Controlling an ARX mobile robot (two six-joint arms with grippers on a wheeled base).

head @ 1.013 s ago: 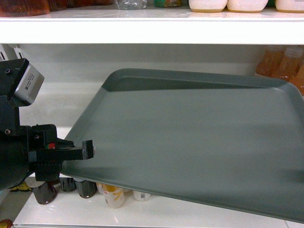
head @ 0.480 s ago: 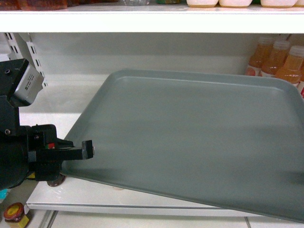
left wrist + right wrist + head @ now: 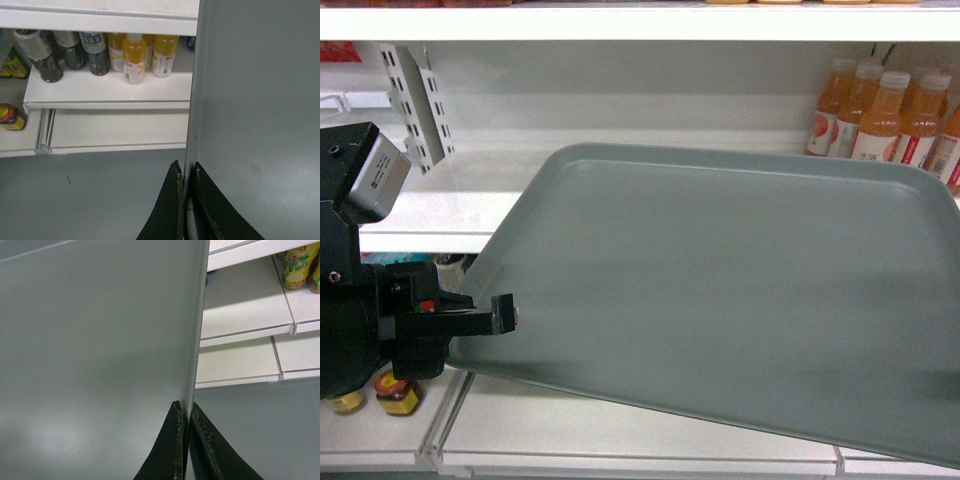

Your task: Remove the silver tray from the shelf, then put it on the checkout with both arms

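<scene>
We hold the silver tray (image 3: 720, 300) mid-frame, clear of the shelf (image 3: 450, 205); left gripper (image 3: 185, 172) and right gripper (image 3: 185, 410) pinch only its thin rims; uneven motion could twist it loose.

No text can be read with certainty. Orange juice bottles (image 3: 880, 115) at the shelf's right end carry white labels with red marks, illegible. Yellow packet (image 3: 295, 270) at the top right corner of the right wrist view shows green lettering, blurred. Bottle labels (image 3: 132, 57) in the left wrist view too small.
</scene>
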